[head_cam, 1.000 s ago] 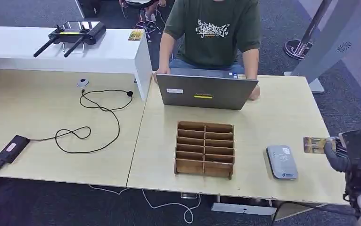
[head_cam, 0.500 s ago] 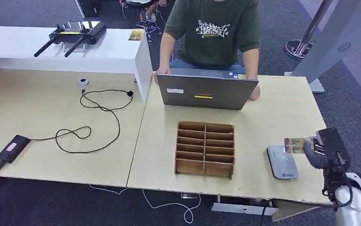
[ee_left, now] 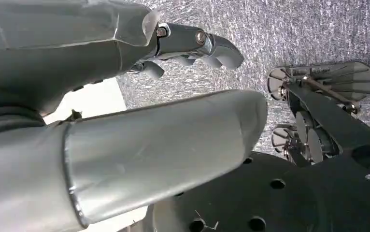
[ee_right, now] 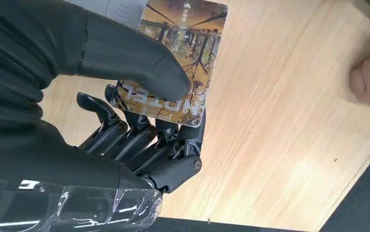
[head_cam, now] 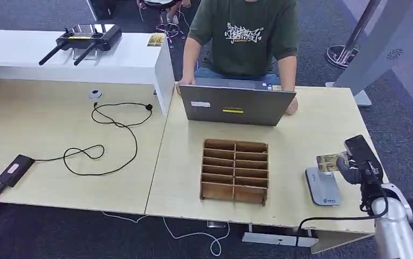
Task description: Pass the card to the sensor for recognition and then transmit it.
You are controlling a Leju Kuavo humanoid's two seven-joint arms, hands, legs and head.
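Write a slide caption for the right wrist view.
Right hand pinches a picture-printed card above the pale wooden table.

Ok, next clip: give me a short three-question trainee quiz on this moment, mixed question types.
1. True or false: the right hand holds the card over the far end of the grey sensor.
2. Multiple choice: the wooden organizer sits A) left of the sensor, B) on the white shelf, C) on top of the laptop.
3. Fill in: in the right wrist view, the card is pinched between the thumb and the ____.

Key: 1 true; 2 A; 3 fingers.
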